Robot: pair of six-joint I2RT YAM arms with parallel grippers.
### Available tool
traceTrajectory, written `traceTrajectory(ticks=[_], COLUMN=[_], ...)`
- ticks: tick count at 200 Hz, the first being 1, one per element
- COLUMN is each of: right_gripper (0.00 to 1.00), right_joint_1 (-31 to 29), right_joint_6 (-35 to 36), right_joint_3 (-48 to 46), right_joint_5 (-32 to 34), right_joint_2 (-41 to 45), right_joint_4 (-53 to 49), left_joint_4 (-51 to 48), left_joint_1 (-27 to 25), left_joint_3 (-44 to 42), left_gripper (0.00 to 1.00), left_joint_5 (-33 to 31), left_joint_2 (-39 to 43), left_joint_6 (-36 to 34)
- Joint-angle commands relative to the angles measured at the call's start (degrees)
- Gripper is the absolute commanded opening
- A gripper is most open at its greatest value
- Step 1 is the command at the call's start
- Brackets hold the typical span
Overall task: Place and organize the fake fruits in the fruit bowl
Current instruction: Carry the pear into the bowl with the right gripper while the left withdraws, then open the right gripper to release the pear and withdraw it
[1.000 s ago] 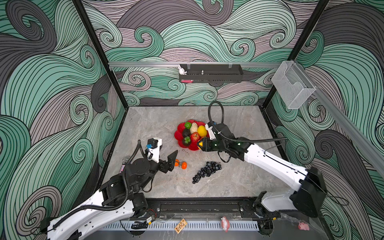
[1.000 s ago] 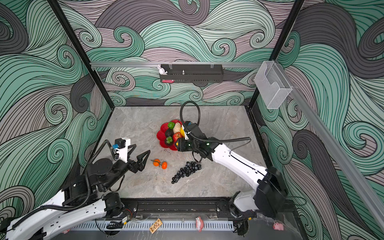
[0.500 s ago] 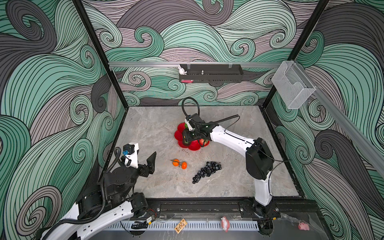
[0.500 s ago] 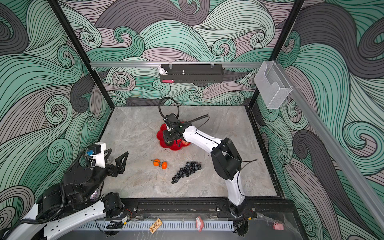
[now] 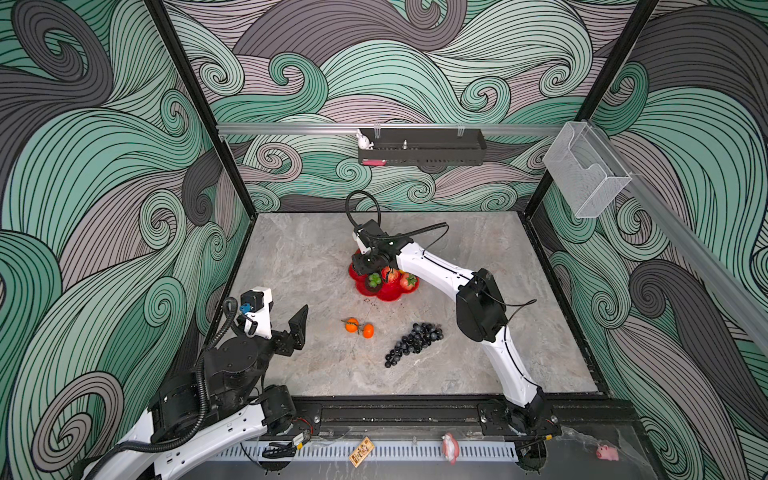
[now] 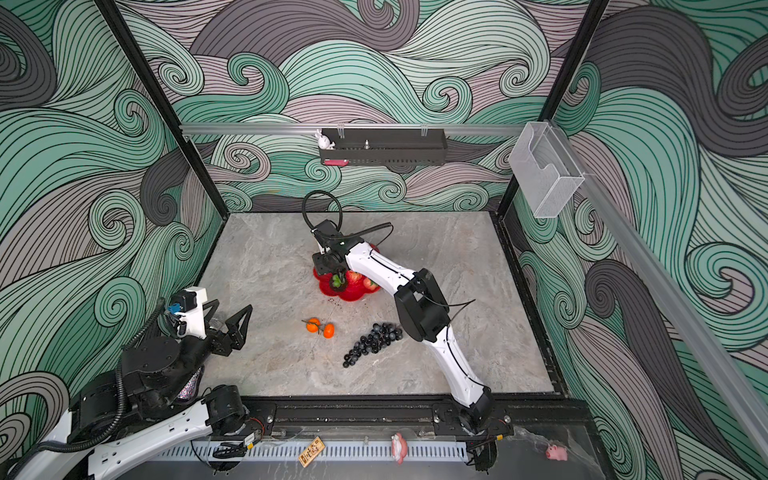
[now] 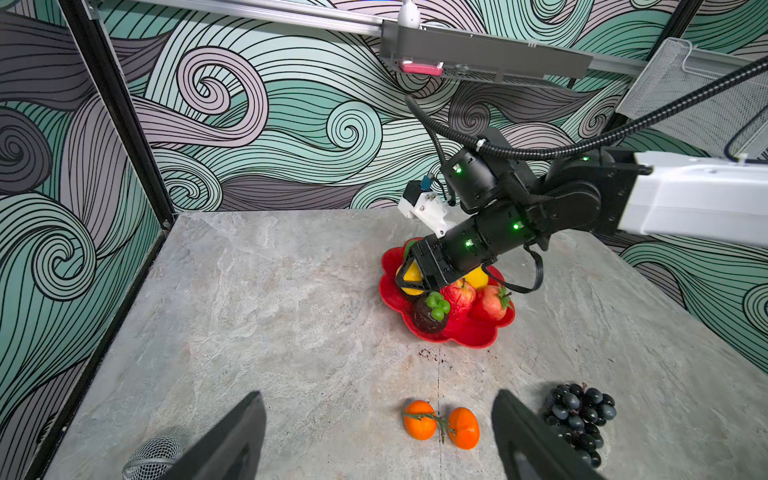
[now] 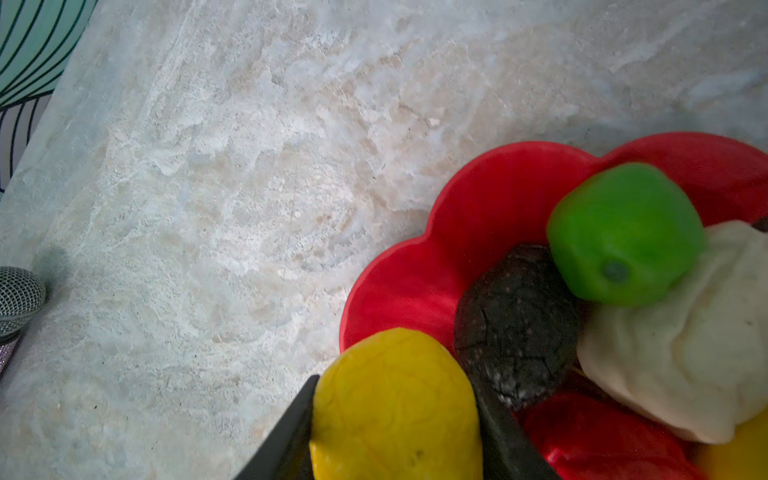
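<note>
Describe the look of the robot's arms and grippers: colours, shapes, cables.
White shells, black joints. On the left arm a ribbed black hose; on the right arm a looped black cable, green lights. Black wedge-shaped fingers on left gripper and right gripper.

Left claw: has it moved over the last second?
Yes. The left claw has pulled back leftward, away from the two oranges. The oranges lie where they were.
</note>
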State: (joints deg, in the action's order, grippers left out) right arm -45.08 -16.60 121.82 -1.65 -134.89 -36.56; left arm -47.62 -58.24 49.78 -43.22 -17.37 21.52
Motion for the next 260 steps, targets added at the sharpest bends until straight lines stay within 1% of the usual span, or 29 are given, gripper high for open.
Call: traceTrajectory(ticks=[1, 54, 120, 140, 151, 182, 218, 239, 260], right_gripper=[0.52, 0.55, 0.66, 0.72, 0.73, 0.78, 0.85, 0.87, 0.87], right_joint_1=[-0.4, -0.4, -0.4, -0.4, -0.4, -0.3, -0.4, -0.4, -0.4], right_joint_6=[1.1, 1.5, 1.5, 1.5, 1.5, 2.1, 2.9, 3.0, 2.8], right_joint_3=[3.5, 6.3, 7.6, 8.1, 8.0, 7.3, 6.2, 2.6, -3.0], right_joint_5=[1.3, 2.1, 2.2, 2.1, 2.0, 2.9, 3.5, 3.5, 2.9], right_joint_2=[-2.3, -5.5, -5.9, -5.7, -5.1, -1.1, 4.8, 9.6, 15.7], right_joint_4=[-3.4, -4.7, -5.2, -5.8, -6.0, -7.0, -8.8, -9.0, -8.7], left_joint_4=[-1.3, -1.0, -1.0, -1.1, -1.1, -1.3, -2.5, -3.5, -4.5], left_joint_1=[0.1, 0.1, 0.1, 0.1, 0.1, 0.1, 0.1, 0.1, 0.1], left_joint_3=[0.0, -0.2, -0.1, 0.0, 0.0, 0.0, 0.9, 1.5, 2.3], left_gripper=[0.87, 0.87, 0.87, 0.87, 0.87, 0.87, 0.87, 0.86, 0.87], left_joint_5=[-1.3, -1.3, -1.3, -1.5, -1.7, -2.4, -2.9, -3.2, -2.6], left_joint_2=[1.2, 2.2, 2.2, 2.2, 2.2, 1.8, -1.5, -4.7, -9.2], left_joint_6=[0.7, 0.6, 0.4, 0.5, 0.4, 0.4, 1.3, 2.3, 3.1])
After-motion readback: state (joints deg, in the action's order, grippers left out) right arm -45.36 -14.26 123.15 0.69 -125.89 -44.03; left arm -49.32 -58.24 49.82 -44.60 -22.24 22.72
